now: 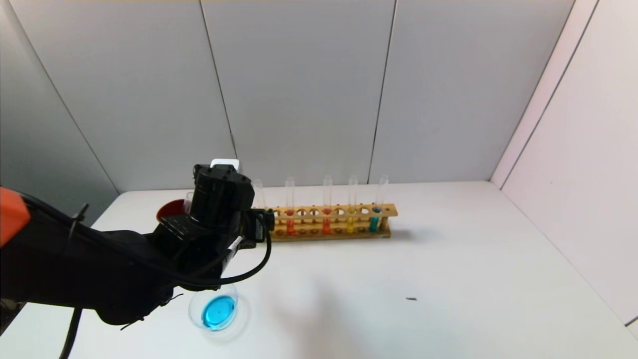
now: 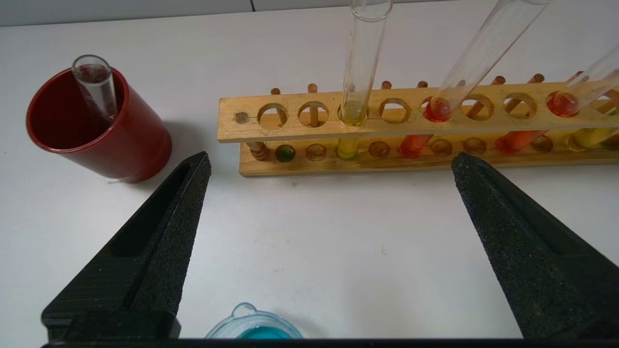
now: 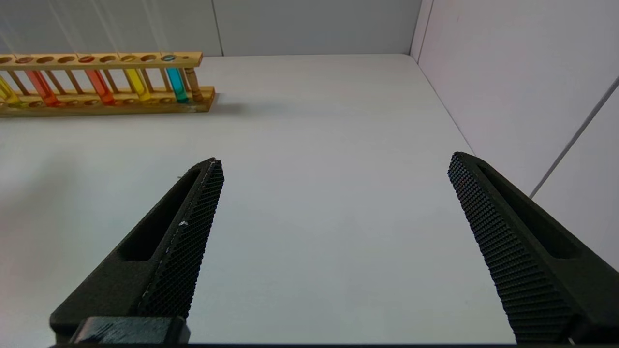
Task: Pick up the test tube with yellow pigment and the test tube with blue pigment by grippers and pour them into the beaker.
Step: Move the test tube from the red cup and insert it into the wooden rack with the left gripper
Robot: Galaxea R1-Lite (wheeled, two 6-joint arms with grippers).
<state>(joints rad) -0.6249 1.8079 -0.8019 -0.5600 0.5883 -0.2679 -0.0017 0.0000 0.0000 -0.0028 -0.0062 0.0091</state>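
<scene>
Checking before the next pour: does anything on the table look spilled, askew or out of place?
No spill shows. One empty test tube leans inside the red cup beside the wooden rack rather than standing in it. The beaker already holds blue liquid. A small dark speck lies on the table.

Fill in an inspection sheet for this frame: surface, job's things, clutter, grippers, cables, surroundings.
Surface: white table, one small dark speck.
Job's things: beaker holds blue liquid; yellow-pigment test tube upright in the wooden rack; an empty tube leans in the red cup.
Clutter: orange-red, golden-yellow and teal tubes in the rack.
Grippers: left gripper open, facing the rack; right gripper open over bare table.
Cables: black cable loops off the left wrist.
Surroundings: grey wall panels.
</scene>
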